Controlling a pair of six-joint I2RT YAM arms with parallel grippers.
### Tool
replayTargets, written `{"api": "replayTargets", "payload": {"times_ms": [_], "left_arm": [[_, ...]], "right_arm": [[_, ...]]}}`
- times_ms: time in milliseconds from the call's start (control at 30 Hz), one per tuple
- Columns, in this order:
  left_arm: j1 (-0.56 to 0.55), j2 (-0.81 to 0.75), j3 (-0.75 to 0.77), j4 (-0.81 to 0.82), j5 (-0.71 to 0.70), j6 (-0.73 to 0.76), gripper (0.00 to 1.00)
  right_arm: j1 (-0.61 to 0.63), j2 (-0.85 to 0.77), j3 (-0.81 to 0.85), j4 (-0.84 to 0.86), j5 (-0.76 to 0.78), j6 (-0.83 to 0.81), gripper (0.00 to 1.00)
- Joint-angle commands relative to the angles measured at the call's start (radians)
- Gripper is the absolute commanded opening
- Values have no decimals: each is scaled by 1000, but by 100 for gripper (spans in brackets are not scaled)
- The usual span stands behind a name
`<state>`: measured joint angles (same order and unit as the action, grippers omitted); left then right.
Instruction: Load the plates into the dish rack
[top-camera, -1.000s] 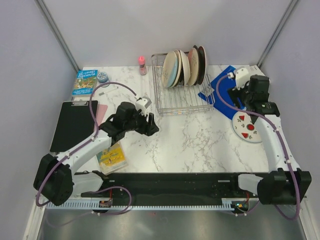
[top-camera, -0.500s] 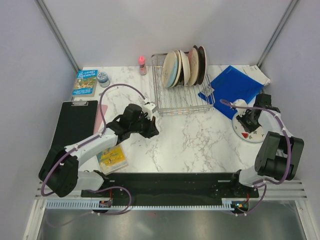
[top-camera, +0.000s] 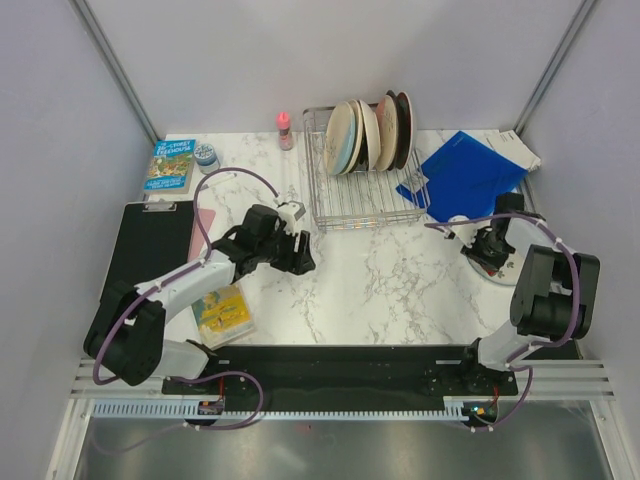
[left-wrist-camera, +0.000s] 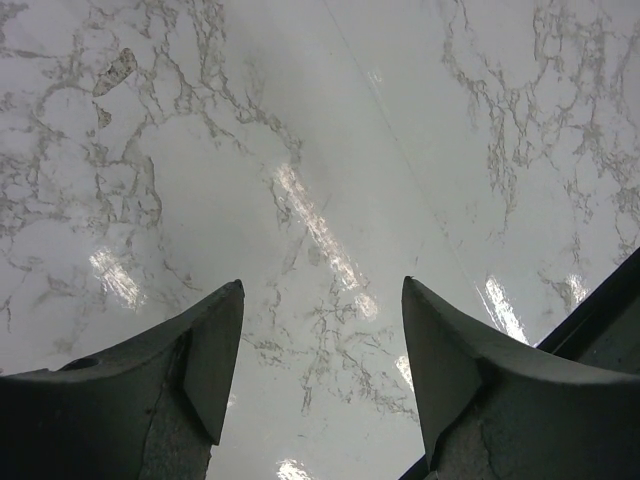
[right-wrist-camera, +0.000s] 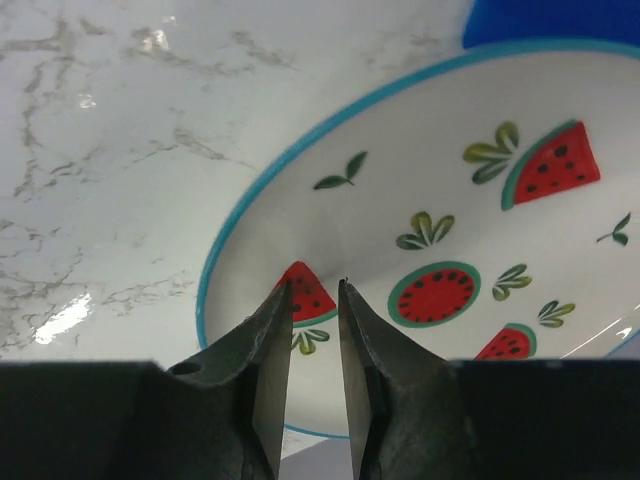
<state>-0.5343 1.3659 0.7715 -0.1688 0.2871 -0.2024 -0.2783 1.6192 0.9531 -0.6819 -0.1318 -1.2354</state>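
A white plate (right-wrist-camera: 450, 200) with a blue rim and red watermelon shapes lies flat on the table at the right, partly on the blue folder. In the top view this plate (top-camera: 498, 276) is mostly hidden by my right arm. My right gripper (right-wrist-camera: 314, 285) hangs over the plate's near part, jaws only a narrow gap apart, nothing between them. From above, the right gripper (top-camera: 487, 250) sits on the plate's left side. The dish rack (top-camera: 350, 205) stands at the back with several plates (top-camera: 345, 137) upright in it. My left gripper (left-wrist-camera: 322, 283) is open over bare marble, left of the rack (top-camera: 300, 250).
A blue folder (top-camera: 462, 175) lies right of the rack. A black clipboard (top-camera: 148, 245), a book (top-camera: 168, 165), a small blue-topped tin (top-camera: 206, 154) and a yellow booklet (top-camera: 222, 312) are on the left. A pink bottle (top-camera: 284, 128) stands behind the rack's left corner.
My right gripper came down from over the folder's right edge onto the watermelon plate and its jaws narrowed. The left gripper stayed near the rack's front left corner.
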Motion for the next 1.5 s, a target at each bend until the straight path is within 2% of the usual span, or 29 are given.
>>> {"api": "replayTargets", "payload": {"times_ms": [0, 200, 467, 700, 967, 1267, 1400, 1467], "left_arm": [[13, -1, 11, 25, -11, -37, 72], [17, -4, 18, 35, 1, -43, 71], [49, -59, -32, 35, 14, -64, 71], [91, -94, -78, 37, 17, -100, 71], [134, -139, -100, 29, 24, -135, 72], [168, -171, -164, 26, 87, -229, 77], [168, -137, -181, 43, 138, -291, 77], [166, -113, -181, 64, 156, -337, 77]], "right_arm": [[123, -10, -77, -189, -64, -113, 35], [344, -36, -59, -232, -124, -9, 36], [520, -16, 16, -257, -190, 105, 37], [740, 54, 90, -213, -226, 201, 37], [919, 174, 231, -136, -270, 298, 37], [1036, 310, 459, -32, -357, 481, 38], [1045, 315, 512, 16, -364, 644, 40], [1022, 271, 483, 53, -330, 718, 44]]}}
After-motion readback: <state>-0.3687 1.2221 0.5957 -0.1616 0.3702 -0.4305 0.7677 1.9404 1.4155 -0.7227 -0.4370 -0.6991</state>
